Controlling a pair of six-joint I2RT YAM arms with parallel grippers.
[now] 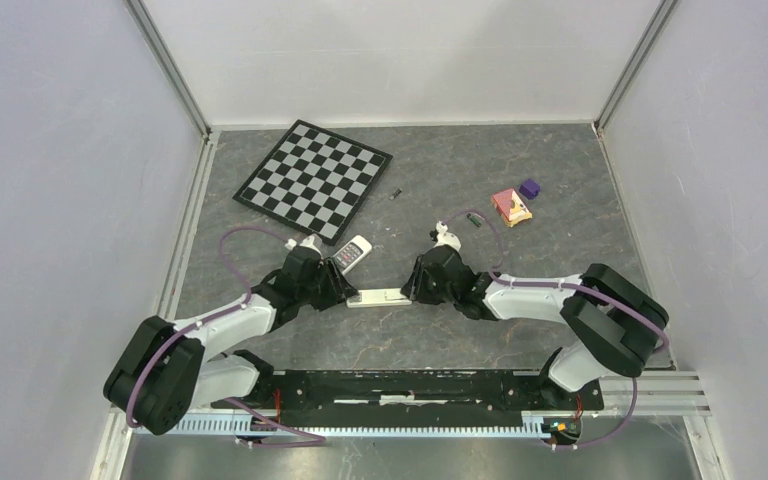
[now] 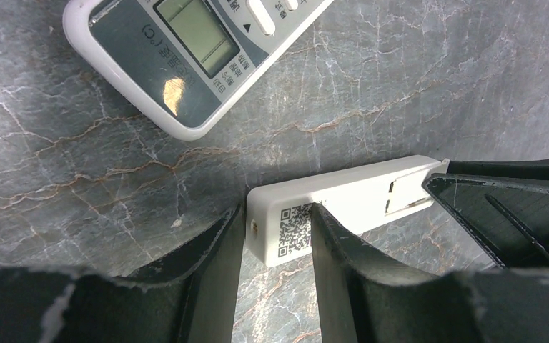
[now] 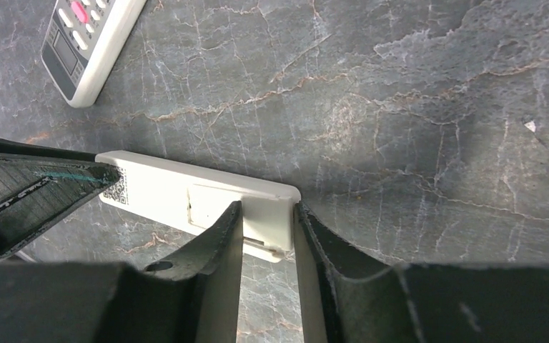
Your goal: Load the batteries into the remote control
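Slim white plastic remote control, one: lies flat on the dark grey veined tabletop, underside up, near the front centre between the two arms. A QR label is at its left end and a rectangular cover panel towards its right end. Left gripper: black fingers partly apart and clamped on the QR end, one finger at the end corner, the other across the label. Right gripper: fingers partly apart and set tight on the opposite end, one at the cover panel's edge, the other against the end corner. Batteries, two counted, both loose on the tabletop well behind the held remote. One is a small dark cylindrical battery just off the chessboard's right corner. The other is a small green-wrapped cylindrical battery beyond the right gripper. Wider white remote with grey face and display, one: face up, just behind the left gripper. Grey-and-black chessboard, one, at rear left. Purple block, one, and pink-and-orange packet, one, side by side at rear right.
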